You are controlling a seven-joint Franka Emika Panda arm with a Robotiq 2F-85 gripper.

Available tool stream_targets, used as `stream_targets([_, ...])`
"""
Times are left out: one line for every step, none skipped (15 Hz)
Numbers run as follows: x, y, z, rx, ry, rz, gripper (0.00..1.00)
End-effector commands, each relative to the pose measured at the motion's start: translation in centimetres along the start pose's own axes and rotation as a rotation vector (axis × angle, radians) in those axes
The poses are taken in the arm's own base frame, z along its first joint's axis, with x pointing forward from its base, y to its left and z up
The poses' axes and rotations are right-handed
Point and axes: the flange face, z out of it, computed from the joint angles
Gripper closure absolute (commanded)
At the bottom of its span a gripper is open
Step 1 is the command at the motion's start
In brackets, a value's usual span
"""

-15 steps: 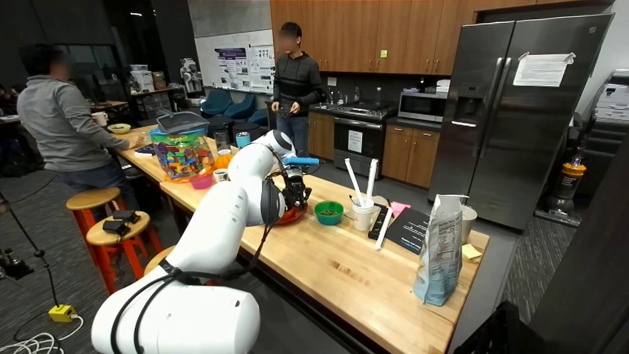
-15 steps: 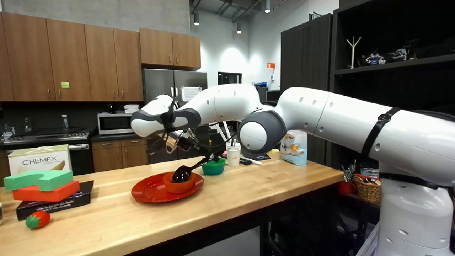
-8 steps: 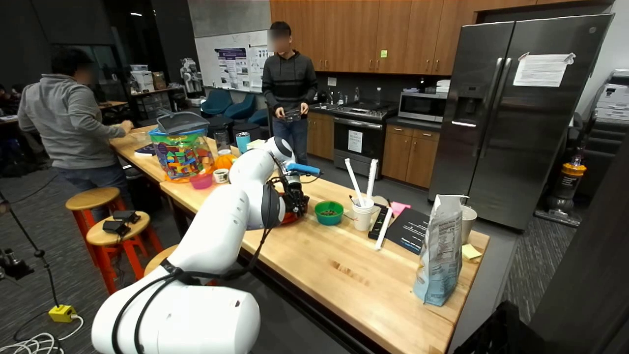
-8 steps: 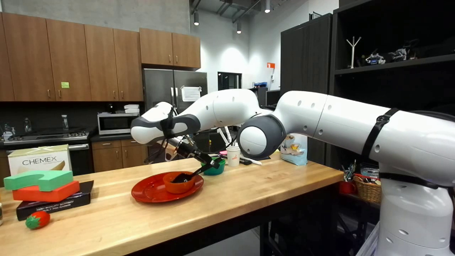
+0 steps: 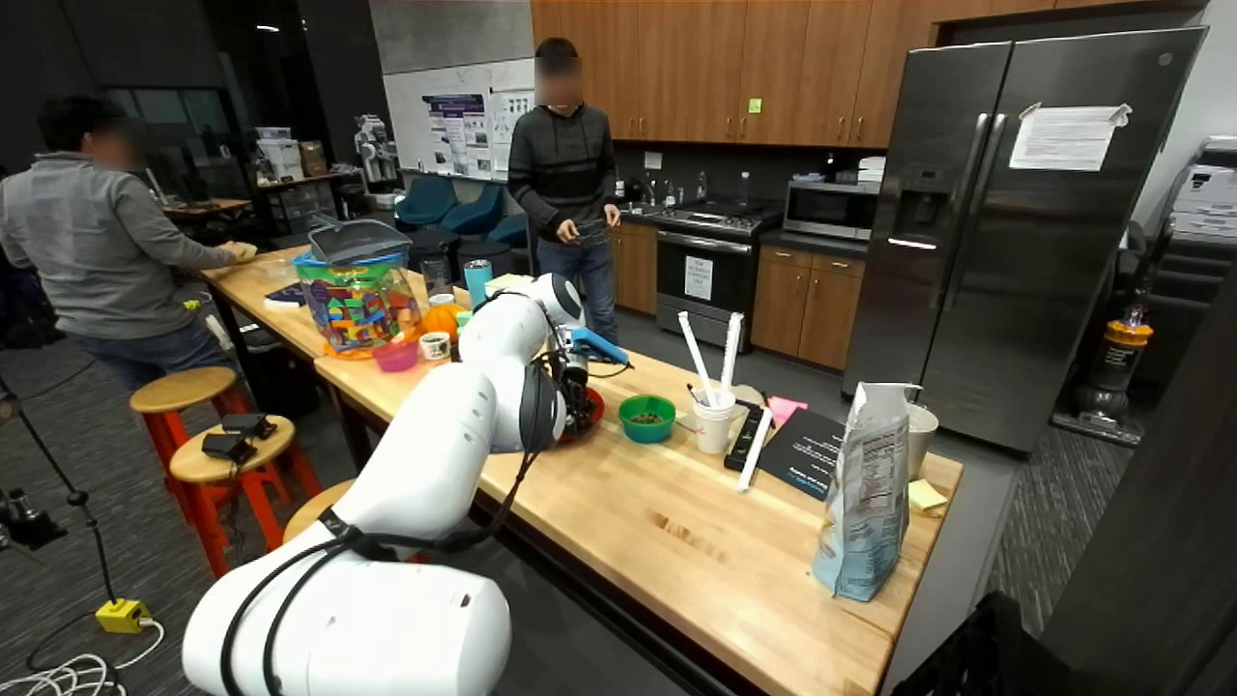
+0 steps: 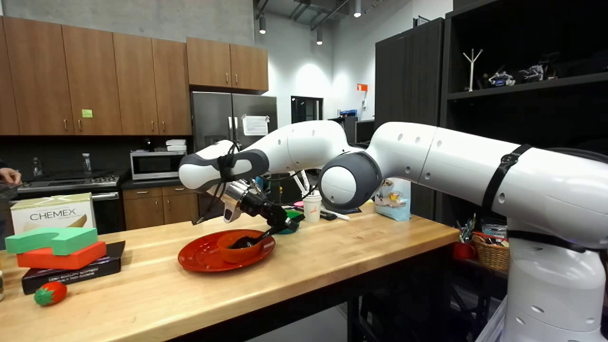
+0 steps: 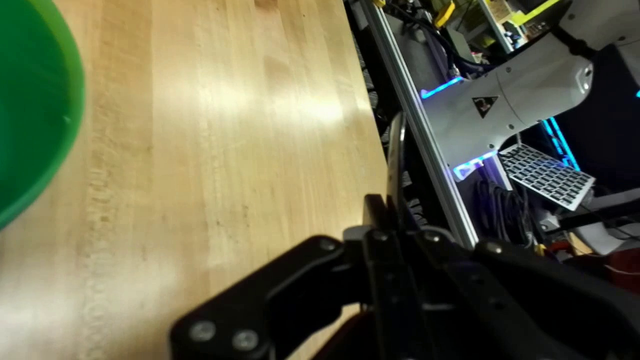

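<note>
Claw (image 6: 287, 224) is found clenched on a black spoon (image 6: 244, 242), its head contained within an orange bowl (image 6: 239, 255) set on a red plate (image 6: 199, 255). Light is reflected by the wooden tabletop (image 7: 240, 150); a stove (image 5: 732, 280) and a steel refrigerator (image 5: 1029, 246) are noted at the far side.

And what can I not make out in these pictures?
Black spoon: scoop's underside hidden by the orange bowl, in an exterior view.
Red plate: mostly hidden by the arm, in an exterior view.
Green bowl: cut off by the left edge, in the wrist view.
Its contents: too small to identify, in an exterior view.
</note>
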Motion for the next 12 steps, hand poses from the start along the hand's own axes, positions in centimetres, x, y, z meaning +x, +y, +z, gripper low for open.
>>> stream_targets([-1.3, -0.2, 1.4, 0.129, 0.062, -0.112, 0.99])
stream_targets([-1.5, 0.0, 1.9, 0.169, 0.07, -0.12, 0.99])
stream_targets([-1.6, 0.0, 2.3, 0.208, 0.075, -0.134, 0.99])
stream_targets([-1.7, 0.2, 2.9, 0.243, 0.082, -0.142, 0.99])
stream_targets([-1.8, 0.5, 3.5, 0.275, 0.094, -0.153, 0.99])
stream_targets([-2.0, 0.7, 3.8, 0.293, 0.1, -0.152, 0.99])
stream_targets([-2.1, 1.0, 4.1, 0.309, 0.109, -0.152, 0.99])
stream_targets([-2.2, 1.4, 4.3, 0.315, 0.118, -0.141, 0.99])
stream_targets([-2.3, 1.9, 4.5, 0.31, 0.128, -0.127, 0.99])
stream_targets([-2.4, 2.2, 4.6, 0.306, 0.134, -0.112, 0.99])
stream_targets([-2.4, 2.3, 4.6, 0.306, 0.135, -0.098, 0.99])
stream_targets([-2.5, 2.5, 4.7, 0.31, 0.134, -0.088, 0.99])
